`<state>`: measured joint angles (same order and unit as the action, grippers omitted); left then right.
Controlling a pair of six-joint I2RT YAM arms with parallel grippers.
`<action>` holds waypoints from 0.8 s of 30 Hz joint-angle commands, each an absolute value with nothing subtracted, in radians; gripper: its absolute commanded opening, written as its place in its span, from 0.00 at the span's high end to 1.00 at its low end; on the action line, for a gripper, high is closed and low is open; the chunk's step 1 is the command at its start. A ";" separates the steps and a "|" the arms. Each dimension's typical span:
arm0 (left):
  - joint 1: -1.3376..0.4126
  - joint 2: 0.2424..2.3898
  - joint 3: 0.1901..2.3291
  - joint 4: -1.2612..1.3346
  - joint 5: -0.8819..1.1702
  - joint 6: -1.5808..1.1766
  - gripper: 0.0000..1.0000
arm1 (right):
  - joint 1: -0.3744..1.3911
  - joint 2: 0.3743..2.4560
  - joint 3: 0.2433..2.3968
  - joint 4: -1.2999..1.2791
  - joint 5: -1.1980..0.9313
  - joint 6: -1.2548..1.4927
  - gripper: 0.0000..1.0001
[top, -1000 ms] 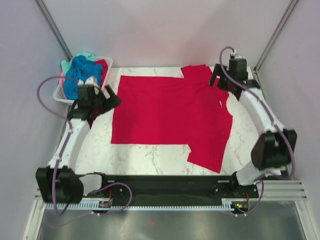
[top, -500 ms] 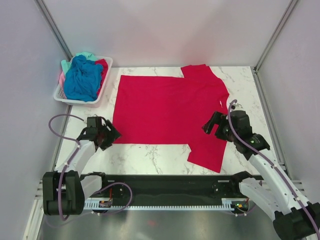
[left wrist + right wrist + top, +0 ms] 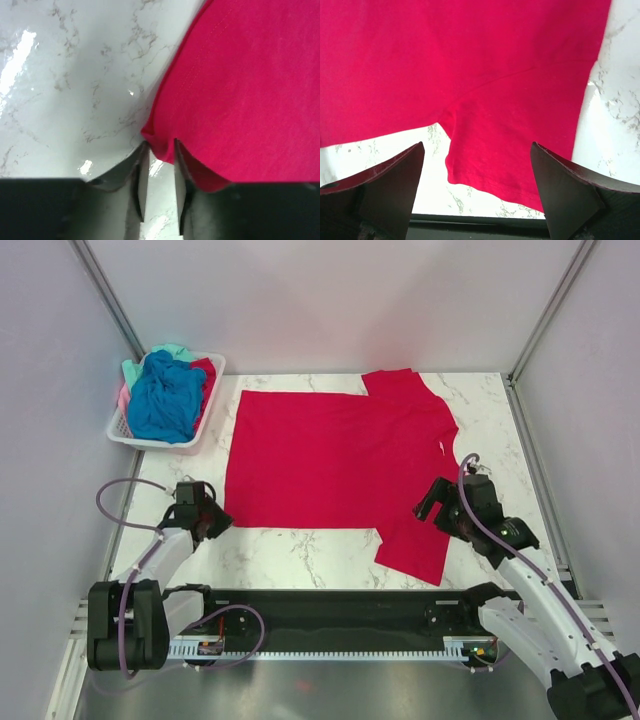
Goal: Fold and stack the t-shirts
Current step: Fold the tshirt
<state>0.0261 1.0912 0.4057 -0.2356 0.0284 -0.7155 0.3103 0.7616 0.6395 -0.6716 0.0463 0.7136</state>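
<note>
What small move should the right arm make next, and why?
Probably lower the right tool onto the near sleeve of the red shirt and close it: it hangs wide open above that sleeve, while the left tool sits at the hem corner.

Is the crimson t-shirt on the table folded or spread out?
Spread out: the crimson t-shirt lies flat on the marble table, both sleeves extended and no edge turned over onto the body.

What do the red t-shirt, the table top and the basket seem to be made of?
The red t-shirt: soft matte knit cloth, perhaps cotton; a stitched hem shows and it lies limp. The table top: glossy white marble look with grey veins and glare, maybe laminate. The basket: white slatted wall, probably moulded plastic.
</note>
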 commanded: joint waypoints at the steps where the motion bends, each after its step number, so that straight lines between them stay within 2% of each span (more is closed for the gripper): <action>1: 0.028 1.081 0.387 -0.169 0.012 -0.710 0.76 | 0.313 0.746 0.612 -0.695 0.118 0.794 0.06; 2: 0.028 1.078 0.376 -0.149 0.020 -0.709 0.87 | 0.314 0.753 0.606 -0.715 0.129 0.808 0.07; 4: 0.026 1.069 0.368 -0.132 0.034 -0.701 0.97 | 0.322 0.776 0.586 -0.741 0.170 0.859 0.09; 5: 0.026 1.049 0.356 -0.124 0.040 -0.700 0.98 | 0.342 0.785 0.578 -0.765 0.188 0.877 0.10; 10: 0.015 0.963 0.318 -0.095 0.035 -0.698 0.98 | 0.454 0.801 0.522 -0.811 0.281 1.032 0.16; 13: 0.012 0.939 0.305 -0.084 0.037 -0.695 0.98 | 0.579 0.834 0.518 -0.831 0.352 1.162 0.17; 19: -0.037 0.900 0.295 -0.067 0.023 -0.680 0.98 | 0.904 1.047 0.581 -0.925 0.466 1.449 0.15; 24: -0.043 0.870 0.281 -0.063 0.023 -0.677 0.98 | 0.946 1.068 0.545 -0.907 0.491 1.526 0.19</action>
